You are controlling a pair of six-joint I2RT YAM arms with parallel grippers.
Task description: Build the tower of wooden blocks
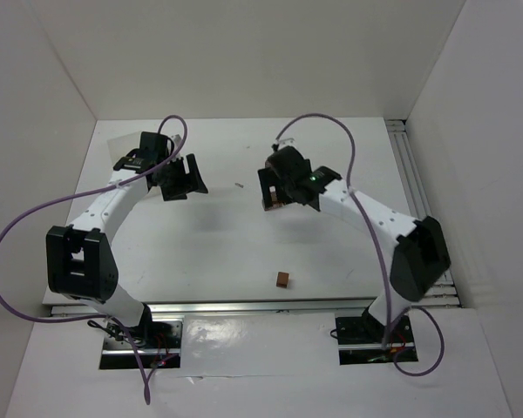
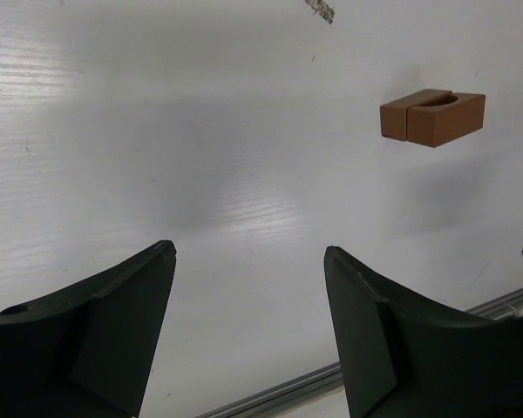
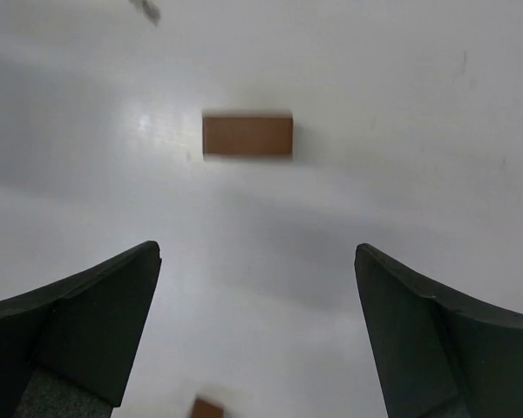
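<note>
Right claw (image 3: pixel 257 252) hangs released and empty, a brick (image 3: pixel 247 136) flat on the worktop (image 3: pixel 401 104) ahead; left claw (image 2: pixel 249 251) likewise gapes, blocks (image 2: pixel 444 122) beyond. An off-centre pinch could flick that tiny brick away.

The wood blocks (image 2: pixel 431 122) look matt and smooth; the white surface (image 2: pixel 200 157) is faintly glossy; the left pincer (image 2: pixel 249 247) is matt black plastic.

Wood blocks (image 3: pixel 247 137) are plain reddish-brown, table (image 1: pixel 200 252) is white. Left claw (image 2: pixel 249 257) and right claw (image 3: pixel 258 252) are black, cables (image 1: pixel 314 116) purple.
</note>
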